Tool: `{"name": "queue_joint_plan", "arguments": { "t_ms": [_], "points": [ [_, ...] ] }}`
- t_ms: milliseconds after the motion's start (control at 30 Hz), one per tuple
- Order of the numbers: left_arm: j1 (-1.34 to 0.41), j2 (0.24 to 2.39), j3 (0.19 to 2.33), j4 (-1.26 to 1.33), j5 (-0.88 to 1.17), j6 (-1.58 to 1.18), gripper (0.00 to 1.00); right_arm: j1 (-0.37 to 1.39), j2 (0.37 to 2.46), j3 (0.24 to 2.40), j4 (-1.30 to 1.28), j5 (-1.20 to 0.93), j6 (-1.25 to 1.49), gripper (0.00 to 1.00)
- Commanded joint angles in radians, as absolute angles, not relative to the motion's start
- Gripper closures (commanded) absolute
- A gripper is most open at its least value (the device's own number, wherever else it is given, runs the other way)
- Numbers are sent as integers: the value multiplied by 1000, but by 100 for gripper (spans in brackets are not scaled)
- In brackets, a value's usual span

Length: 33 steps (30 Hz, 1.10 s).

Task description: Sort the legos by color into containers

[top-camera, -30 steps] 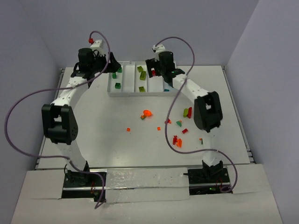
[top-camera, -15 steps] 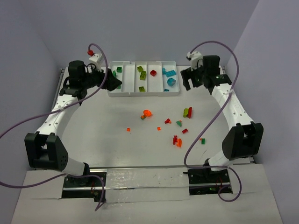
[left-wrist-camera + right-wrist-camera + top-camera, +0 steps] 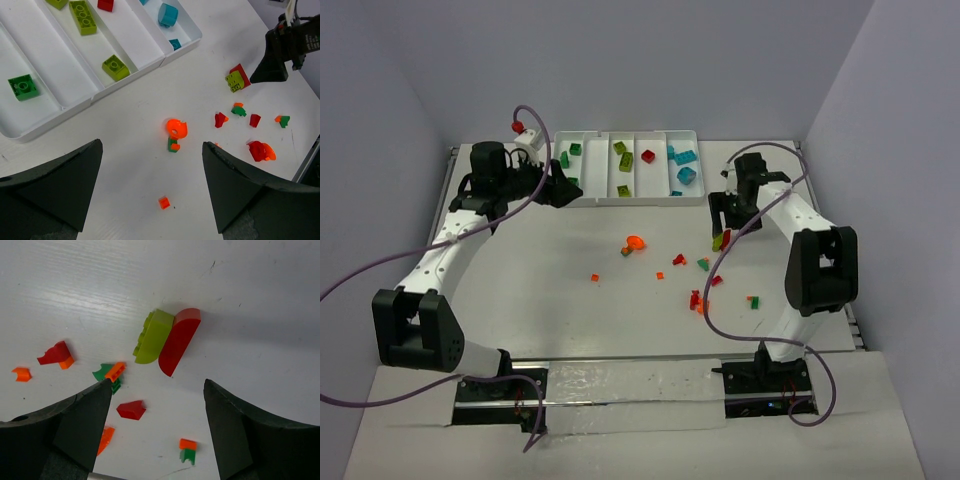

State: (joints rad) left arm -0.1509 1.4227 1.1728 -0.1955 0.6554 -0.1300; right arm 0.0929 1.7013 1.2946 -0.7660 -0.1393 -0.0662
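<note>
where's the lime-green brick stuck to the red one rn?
Top view, right side: the lime-green-and-red plastic brick pair lies on the white table, below the right end of the white plastic tray, just ahead of the open right gripper.

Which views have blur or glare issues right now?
Top external: even light, faint shadows, sheen on the near-edge strip. Left wrist: bricks sharp, own fingers dark and soft. Right wrist: lime-and-red stack crisp, soft shadow beside it.

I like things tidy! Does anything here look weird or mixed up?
Yes, one thing: a lime brick and a red brick lie pressed together, seemingly joined, on the table. A two-colour pair fits no single colour bin.
</note>
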Motion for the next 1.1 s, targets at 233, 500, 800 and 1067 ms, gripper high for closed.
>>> {"name": "queue_joint_plan", "arguments": {
  "t_ms": [233,500,800,1067],
  "points": [
    [-155,1382,1149,-189,600,-149,9,94,1880,1351,-724,-91,105,19],
    [-155,1385,1153,-189,561,-151,9,98,1890,1304,-676,-74,119,36],
    [-155,1404,1127,-189,617,-204,10,98,1824,1262,-600,-110,5,52],
    [-153,1366,1069,-138,794,-309,10,113,1540,1193,-569,-320,-185,52]
  ]
}}
